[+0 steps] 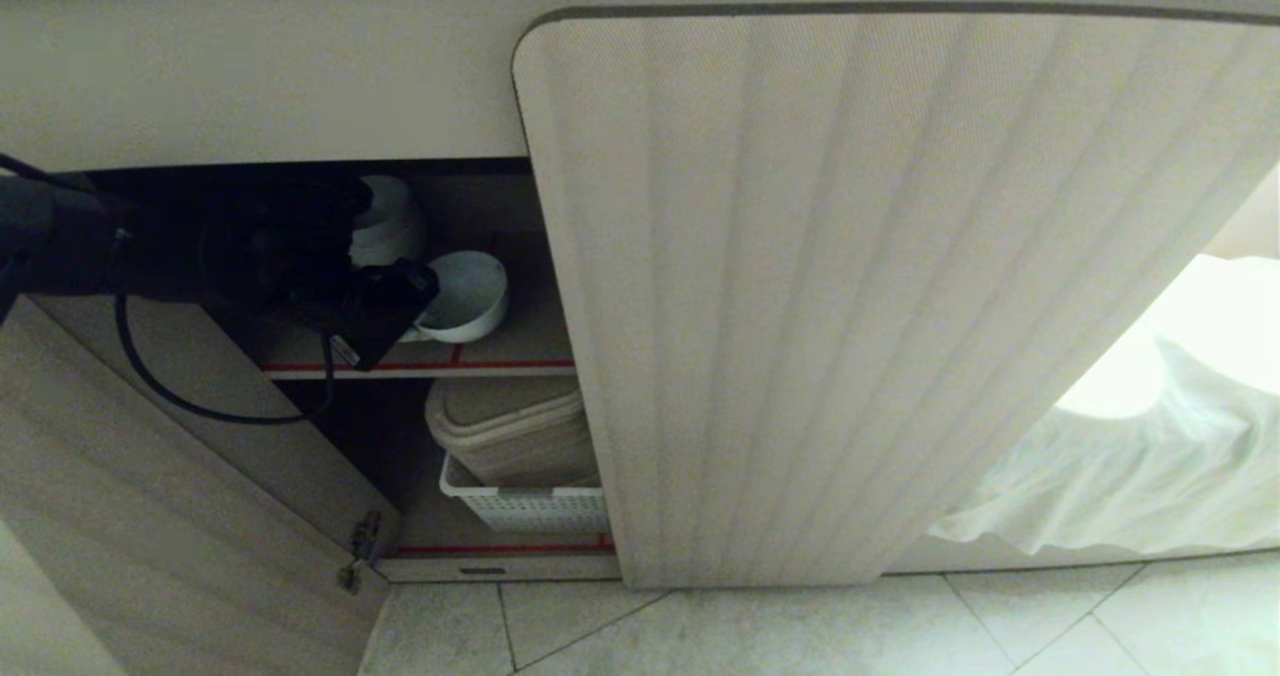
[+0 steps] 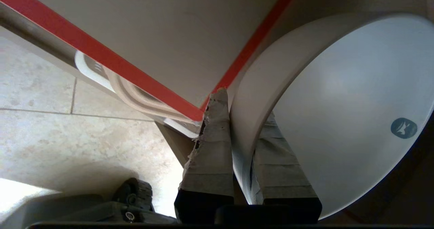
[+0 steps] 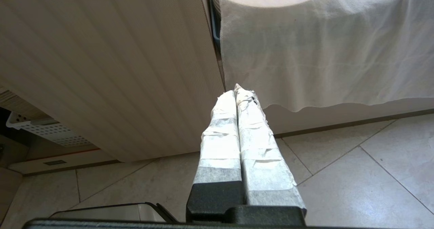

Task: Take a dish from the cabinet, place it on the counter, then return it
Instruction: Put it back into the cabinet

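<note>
The cabinet (image 1: 900, 286) stands with its left door open. Above its upper, red-edged shelf (image 1: 480, 364), my left gripper (image 2: 242, 127) pinches the white bowl (image 1: 465, 296) by its rim, tilted. My right gripper (image 3: 237, 95), fingers pressed together, hangs near the floor.

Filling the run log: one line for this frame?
left gripper: shut on small white ceramic bowl's rim | bowl: tilted, over upper red-edged cabinet shelf | right gripper: shut, parked

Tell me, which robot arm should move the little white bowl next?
The left one, most likely. Its left gripper is already shut on the dish, pinching the rim just above the cabinet shelf. The right gripper is shut, holding nothing, hanging outside by the closed door.
</note>
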You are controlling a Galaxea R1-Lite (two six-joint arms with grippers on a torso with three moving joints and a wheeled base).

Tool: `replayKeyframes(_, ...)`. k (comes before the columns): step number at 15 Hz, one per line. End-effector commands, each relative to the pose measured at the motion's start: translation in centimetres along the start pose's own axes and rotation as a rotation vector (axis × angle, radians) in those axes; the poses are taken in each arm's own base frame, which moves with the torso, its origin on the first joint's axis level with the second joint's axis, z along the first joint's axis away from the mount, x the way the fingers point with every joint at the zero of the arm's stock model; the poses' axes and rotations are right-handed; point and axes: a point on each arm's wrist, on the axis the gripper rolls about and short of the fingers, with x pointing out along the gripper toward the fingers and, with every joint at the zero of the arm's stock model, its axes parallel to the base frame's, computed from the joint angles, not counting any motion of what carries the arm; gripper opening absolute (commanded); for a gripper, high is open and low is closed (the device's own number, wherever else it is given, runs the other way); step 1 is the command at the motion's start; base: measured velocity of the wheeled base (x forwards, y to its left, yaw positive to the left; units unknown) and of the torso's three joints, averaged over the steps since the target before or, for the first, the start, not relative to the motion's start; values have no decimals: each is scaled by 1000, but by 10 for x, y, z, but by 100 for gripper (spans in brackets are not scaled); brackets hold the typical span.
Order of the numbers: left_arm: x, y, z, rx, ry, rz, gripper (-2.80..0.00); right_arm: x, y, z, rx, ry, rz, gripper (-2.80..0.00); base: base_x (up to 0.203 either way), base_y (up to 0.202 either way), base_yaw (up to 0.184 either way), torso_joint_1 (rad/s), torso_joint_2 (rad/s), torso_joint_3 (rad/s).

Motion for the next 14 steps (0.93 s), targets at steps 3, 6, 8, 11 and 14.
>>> replayKeyframes(3, -1, 0, -1, 29, -3, 6, -280, 0, 0, 0, 1, 1, 0, -280, 0, 0, 0, 0, 0, 0)
replayKeyframes(6, 1, 1, -1, 58, 0, 10, -280, 0, 0, 0, 1, 1, 0, -280, 0, 0, 0, 0, 0, 0)
replayKeyframes(8, 3, 1, -2, 72, 4, 13, -280, 0, 0, 0, 1, 1, 0, -280, 0, 0, 0, 0, 0, 0)
replayKeyframes(11, 4, -1, 0, 88, -1, 7, -280, 0, 0, 0, 1, 1, 0, -280, 0, 0, 0, 0, 0, 0)
replayKeyframes(14, 5, -4, 2, 92, -6, -1, -280, 0, 0, 0, 1, 1, 0, -280, 0, 0, 0, 0, 0, 0)
